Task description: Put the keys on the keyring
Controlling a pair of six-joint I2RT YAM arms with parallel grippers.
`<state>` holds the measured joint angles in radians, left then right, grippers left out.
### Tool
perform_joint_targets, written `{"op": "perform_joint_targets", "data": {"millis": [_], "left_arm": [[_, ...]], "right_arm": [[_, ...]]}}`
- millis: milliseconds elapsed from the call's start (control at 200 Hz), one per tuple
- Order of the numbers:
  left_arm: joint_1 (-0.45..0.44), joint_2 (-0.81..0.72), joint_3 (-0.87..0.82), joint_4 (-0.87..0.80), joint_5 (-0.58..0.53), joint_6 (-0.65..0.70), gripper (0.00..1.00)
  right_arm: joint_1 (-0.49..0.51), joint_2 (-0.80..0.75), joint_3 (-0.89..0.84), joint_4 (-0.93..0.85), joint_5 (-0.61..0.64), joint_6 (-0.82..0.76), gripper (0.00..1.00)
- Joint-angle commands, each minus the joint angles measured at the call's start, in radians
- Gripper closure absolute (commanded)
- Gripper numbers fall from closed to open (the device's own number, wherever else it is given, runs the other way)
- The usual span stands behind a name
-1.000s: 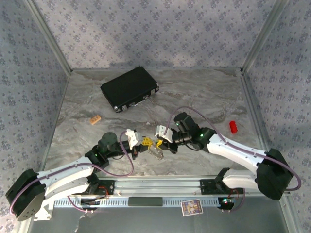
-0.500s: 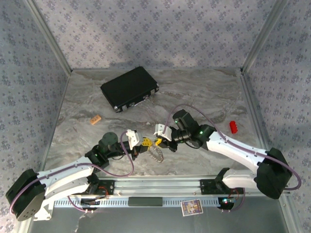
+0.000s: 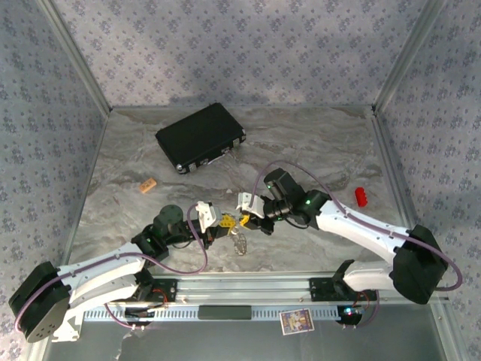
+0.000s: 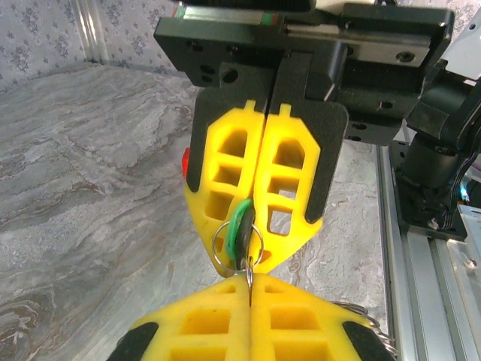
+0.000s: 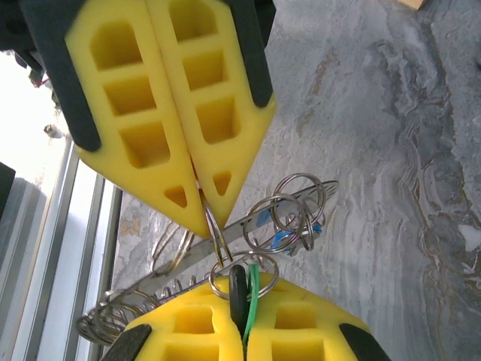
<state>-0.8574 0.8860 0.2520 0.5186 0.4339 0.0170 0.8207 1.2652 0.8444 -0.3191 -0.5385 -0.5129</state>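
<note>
With the left jaws clamped on the keyring (image 3: pixel 239 241) and the right jaws pinching the green key (image 4: pixel 240 229) directly opposite, any misalignment could twist the key free onto the counter (image 3: pixel 316 143).

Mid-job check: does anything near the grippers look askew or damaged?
Nothing damaged. The right gripper pinches the green key, tip to tip with the left gripper; the keyring hangs tilted below them.

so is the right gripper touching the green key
Touching. The right wrist view shows the green key pinched in the shut right gripper.
</note>
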Motion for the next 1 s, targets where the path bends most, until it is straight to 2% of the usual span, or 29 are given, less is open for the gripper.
{"op": "perform_joint_targets", "data": {"millis": [0,510,780,994], "left_arm": [[0.002,-0.007,0.025,0.021,0.021,0.016,1.0],[0.001,0.002,0.03,0.02,0.025,0.017,1.0],[0.002,0.012,0.036,-0.014,0.025,0.027,1.0],[-0.003,0.081,0.079,-0.077,0.043,0.055,1.0]], "right_arm": [[0.01,0.026,0.025,-0.066,0.025,-0.034,1.0],[0.043,0.068,0.068,-0.092,0.014,-0.05,1.0],[0.02,0.011,0.052,-0.039,-0.01,-0.024,1.0],[0.013,-0.019,0.048,-0.041,0.007,-0.022,1.0]]}}
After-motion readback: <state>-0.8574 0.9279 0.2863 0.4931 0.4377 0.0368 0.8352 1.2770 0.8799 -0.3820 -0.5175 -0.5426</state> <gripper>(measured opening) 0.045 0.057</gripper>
